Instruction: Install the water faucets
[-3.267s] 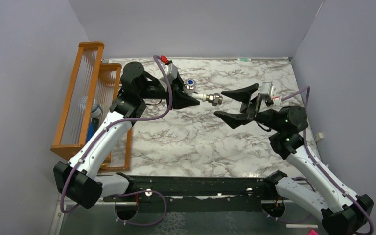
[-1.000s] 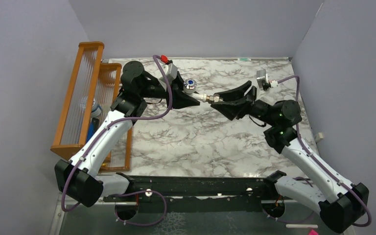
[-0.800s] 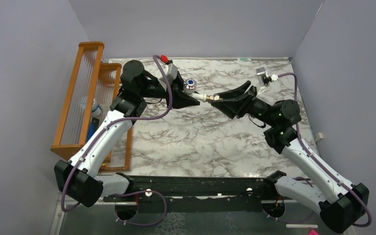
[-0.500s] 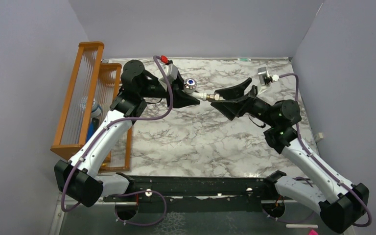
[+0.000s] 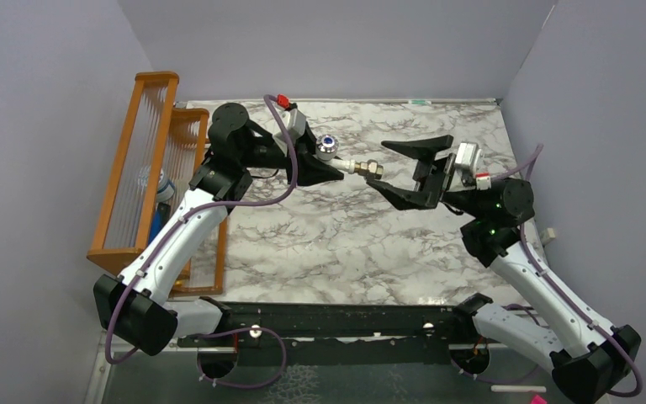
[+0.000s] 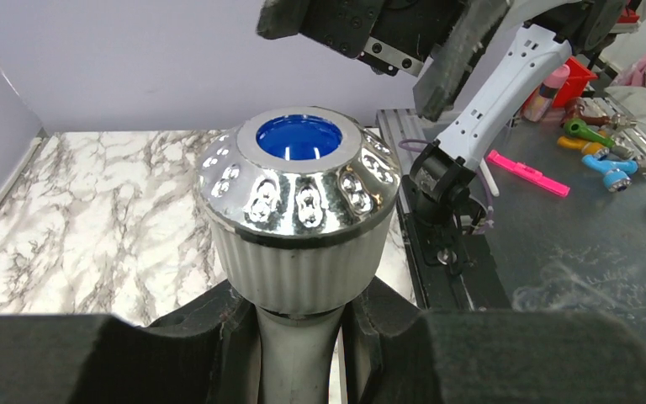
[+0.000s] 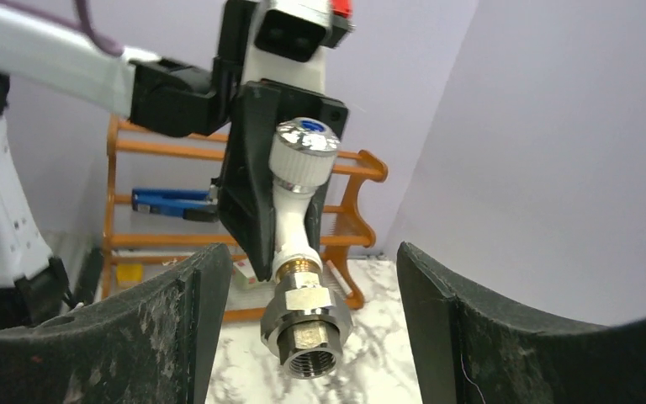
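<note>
Left end effector [image 5: 334, 169] was clamped on the white body of the faucet [image 5: 346, 163], holding it in the air above the tabletop [image 5: 336, 236], toward its 12 o'clock side. Knob [image 6: 299, 181] faced up, blue dot on top. Threaded end pointed to 3 o'clock, with the metal nut fitting [image 7: 307, 324] on it. Right end effector [image 5: 379, 165] was spread wide, fingers [image 7: 156, 337] at 12 and 6 o'clock of the nut fitting, neither touching it in the right wrist view.
</note>
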### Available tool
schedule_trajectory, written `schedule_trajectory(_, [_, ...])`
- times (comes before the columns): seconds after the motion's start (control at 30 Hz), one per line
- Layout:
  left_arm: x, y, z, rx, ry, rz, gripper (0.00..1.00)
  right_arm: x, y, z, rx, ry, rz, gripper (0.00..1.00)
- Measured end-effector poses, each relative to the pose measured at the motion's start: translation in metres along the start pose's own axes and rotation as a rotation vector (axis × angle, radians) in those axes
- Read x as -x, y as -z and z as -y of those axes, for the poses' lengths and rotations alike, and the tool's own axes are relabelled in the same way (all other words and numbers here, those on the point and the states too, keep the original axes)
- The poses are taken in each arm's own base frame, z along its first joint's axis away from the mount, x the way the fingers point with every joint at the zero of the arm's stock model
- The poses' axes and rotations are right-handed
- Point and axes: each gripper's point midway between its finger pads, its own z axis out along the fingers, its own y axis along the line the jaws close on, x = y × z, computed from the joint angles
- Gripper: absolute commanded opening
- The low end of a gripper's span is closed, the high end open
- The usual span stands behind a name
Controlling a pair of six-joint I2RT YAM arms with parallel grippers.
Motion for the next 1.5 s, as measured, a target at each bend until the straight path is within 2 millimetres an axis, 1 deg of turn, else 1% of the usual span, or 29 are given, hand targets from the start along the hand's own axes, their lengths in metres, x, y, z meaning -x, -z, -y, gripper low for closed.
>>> schedule_trajectory(0.17, [-0.001,0.0,0.0,0.0,0.017,-0.003,0.0,0.005,-0.001,-0.017,0.161,0.249,0.008,0.77])
schedule_trajectory(0.33, [-0.003,0.0,0.001,0.0,0.038,-0.007,0.0,0.003,0.001,-0.026,0.265,0.476,0.017,0.77])
schedule_trajectory(0.43, [-0.004,0.0,0.0,-0.001,0.051,-0.008,0.0,0.0,0.003,-0.029,0.308,0.569,0.024,0.75])
schedule_trajectory(0.57, [-0.007,-0.001,-0.001,-0.005,0.072,-0.012,0.0,-0.006,0.004,-0.03,0.333,0.646,0.021,0.74])
schedule_trajectory(0.77, [-0.007,-0.001,0.0,-0.008,0.082,-0.013,0.0,-0.025,0.008,-0.028,0.347,0.717,-0.012,0.71])
schedule_trajectory(0.87, [-0.007,-0.001,0.0,-0.008,0.088,-0.013,0.0,-0.031,0.008,-0.028,0.351,0.738,-0.022,0.7])
schedule_trajectory(1.03, [-0.006,-0.001,0.001,-0.01,0.089,-0.012,0.0,-0.035,0.008,-0.025,0.339,0.772,-0.038,0.66])
schedule_trajectory(1.2, [-0.005,-0.001,0.001,-0.013,0.095,-0.011,0.0,-0.04,0.006,-0.018,0.319,0.797,-0.057,0.64])
schedule_trajectory(1.37, [-0.004,-0.001,0.004,-0.028,0.092,-0.008,0.0,-0.041,0.005,-0.015,0.303,0.819,-0.067,0.62])
schedule_trajectory(1.5, [-0.003,-0.001,0.005,-0.033,0.09,-0.007,0.0,-0.042,0.005,-0.013,0.298,0.83,-0.072,0.57])
